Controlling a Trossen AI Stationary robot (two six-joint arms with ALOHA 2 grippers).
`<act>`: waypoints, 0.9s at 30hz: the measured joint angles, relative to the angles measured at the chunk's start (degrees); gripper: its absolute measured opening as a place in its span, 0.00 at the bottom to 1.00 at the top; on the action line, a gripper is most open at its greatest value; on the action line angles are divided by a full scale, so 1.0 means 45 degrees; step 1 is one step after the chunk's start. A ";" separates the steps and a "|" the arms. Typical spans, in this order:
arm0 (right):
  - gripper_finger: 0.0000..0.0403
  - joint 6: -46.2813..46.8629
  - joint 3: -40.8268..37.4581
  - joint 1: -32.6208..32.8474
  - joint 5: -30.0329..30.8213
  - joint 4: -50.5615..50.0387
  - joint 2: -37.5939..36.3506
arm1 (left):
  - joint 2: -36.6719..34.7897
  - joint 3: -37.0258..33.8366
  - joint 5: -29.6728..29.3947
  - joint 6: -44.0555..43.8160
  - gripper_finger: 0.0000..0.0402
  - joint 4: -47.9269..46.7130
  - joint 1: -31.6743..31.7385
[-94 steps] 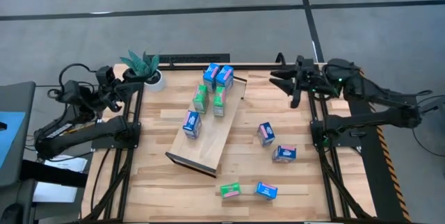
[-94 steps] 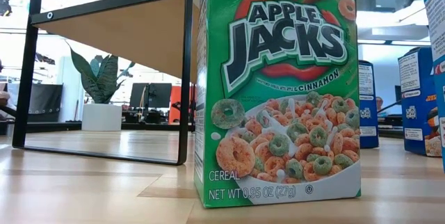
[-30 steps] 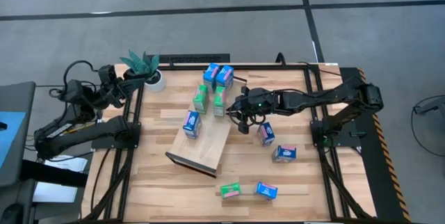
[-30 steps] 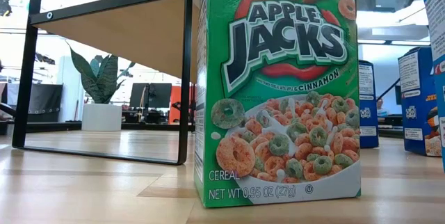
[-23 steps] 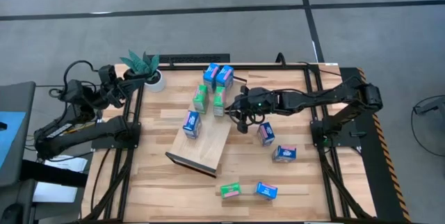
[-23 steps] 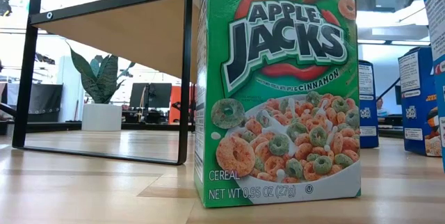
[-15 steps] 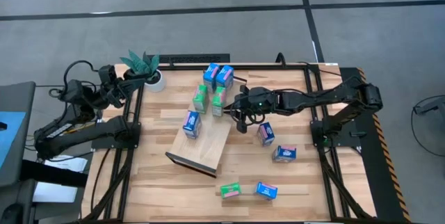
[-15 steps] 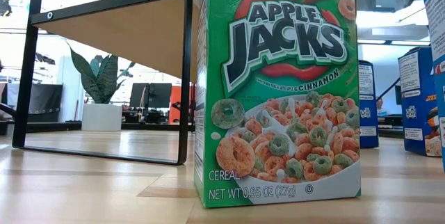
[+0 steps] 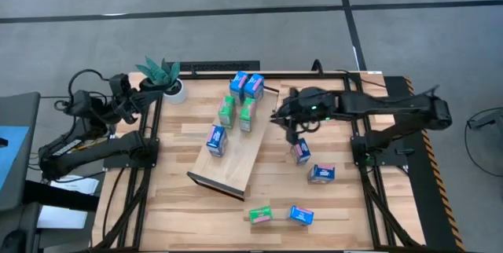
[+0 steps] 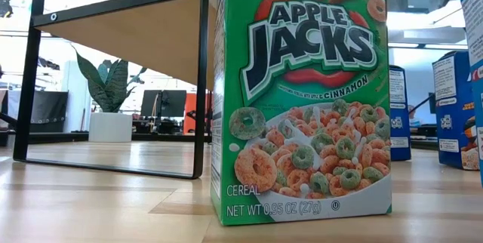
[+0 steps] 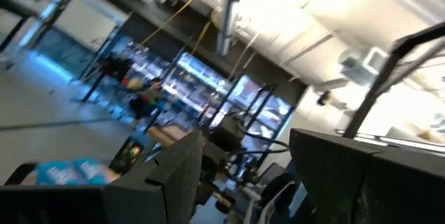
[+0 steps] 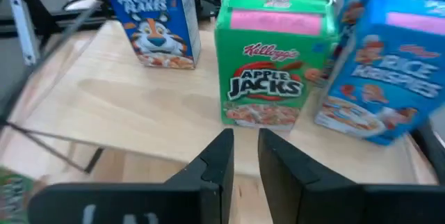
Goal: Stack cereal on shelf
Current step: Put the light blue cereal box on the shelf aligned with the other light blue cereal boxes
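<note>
The slatted tabletop [image 9: 189,206] carries the shelf [image 9: 236,166], a long light-wood board lying at a slant across its middle. Five cereal cartons stand on it: two blue Rice Krispies boxes [image 9: 245,85] at the far end, two green Apple Jacks boxes [image 9: 236,114] just below them, and a blue Frosted Flakes box [image 9: 216,140] nearer the middle. Four more cartons [image 9: 301,151] lie loose on the tabletop to the right and front of the shelf. The right arm reaches in from its side; the right claw [image 9: 291,131] hangs empty just off the shelf's right edge, its fingers [image 12: 217,163] nearly closed with only a thin gap. The left claw [image 9: 149,94] waits parked beside a potted plant [image 9: 163,74], fingers parted, holding nothing.
</note>
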 joint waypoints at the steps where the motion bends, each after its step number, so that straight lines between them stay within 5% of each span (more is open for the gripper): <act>1: 0.24 0.0030 0.0126 0.0002 0.0000 -0.0464 -0.0295 | -0.0003 0.0000 0.0139 -0.0004 0.51 0.0228 -0.0002; 15: 0.58 0.0481 0.1412 0.1494 0.2446 -0.2176 -0.4160 | 0.0012 0.0005 0.1476 -0.1240 0.51 0.1172 -0.0019; 27: 0.60 -0.0246 0.2128 0.2420 0.6946 -0.4176 -0.5006 | 0.0093 0.0010 0.1861 -0.1549 0.51 0.2779 -0.0024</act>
